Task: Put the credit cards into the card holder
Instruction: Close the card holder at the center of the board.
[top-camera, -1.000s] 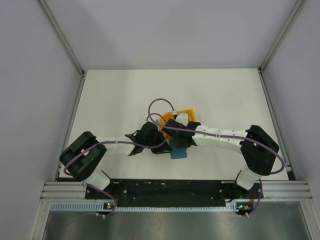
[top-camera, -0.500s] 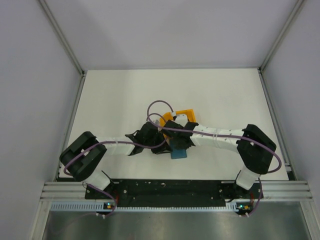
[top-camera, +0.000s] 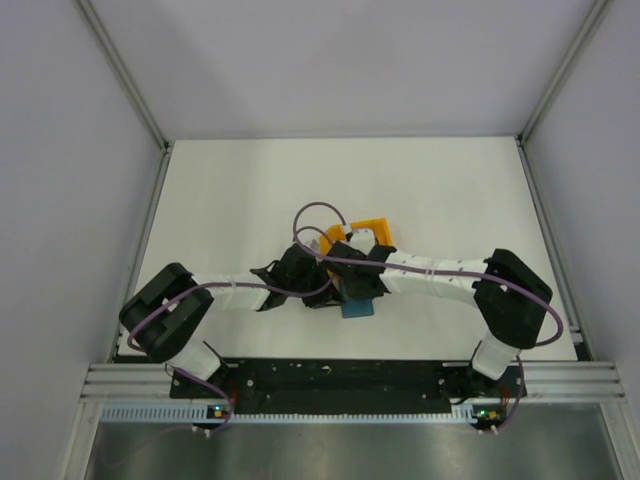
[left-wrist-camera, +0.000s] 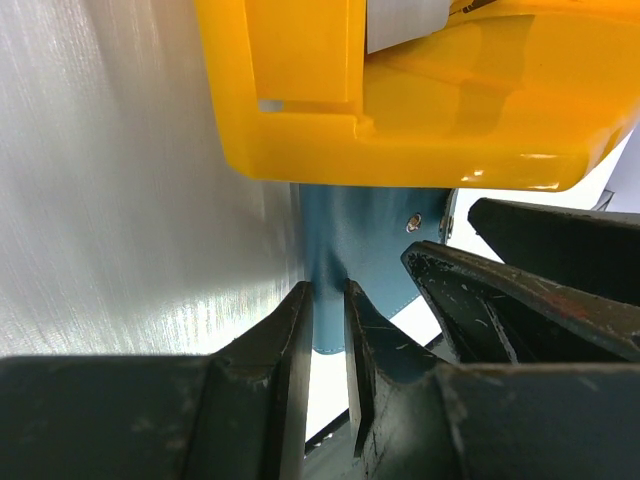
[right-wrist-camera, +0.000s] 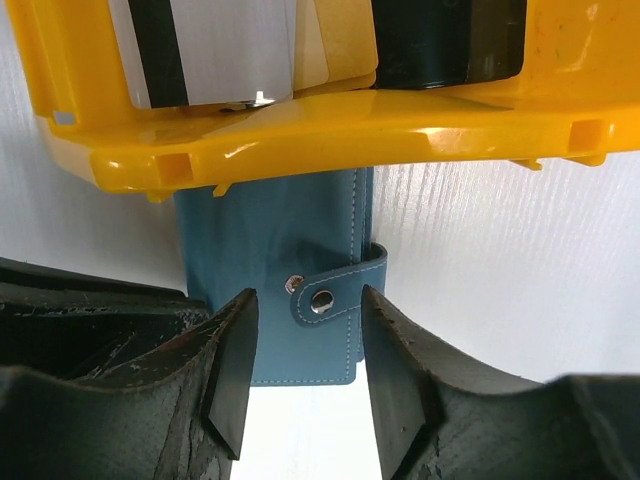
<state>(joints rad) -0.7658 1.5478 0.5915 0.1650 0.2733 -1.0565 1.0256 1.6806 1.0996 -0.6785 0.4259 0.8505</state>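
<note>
1. Left claw (left-wrist-camera: 327, 300): nearly pinched, tips at the card holder (left-wrist-camera: 350, 230) edge; cannot tell if gripping.
2. Right claw (right-wrist-camera: 308, 300): spread, straddling the holder's snap strap on the surface (right-wrist-camera: 480, 250); credit cards (right-wrist-camera: 220, 50) beyond, in the orange tray (right-wrist-camera: 400, 140).
3. Both arms reaching inward, low; right elbow slightly nearer centre than a second ago.

Card holder (top-camera: 357, 309) and credit cards (right-wrist-camera: 215, 50): only partly seen

In the top view the holder shows only a small blue corner under the two wrists, and the cards cannot be made out there. In the right wrist view the orange tray (right-wrist-camera: 330, 140) covers the holder's far part, and the picture's top edge cuts off the cards and the tray. In the left wrist view the left gripper (left-wrist-camera: 327, 290) has a narrow gap, and I cannot tell whether it pinches the holder's edge.
</note>
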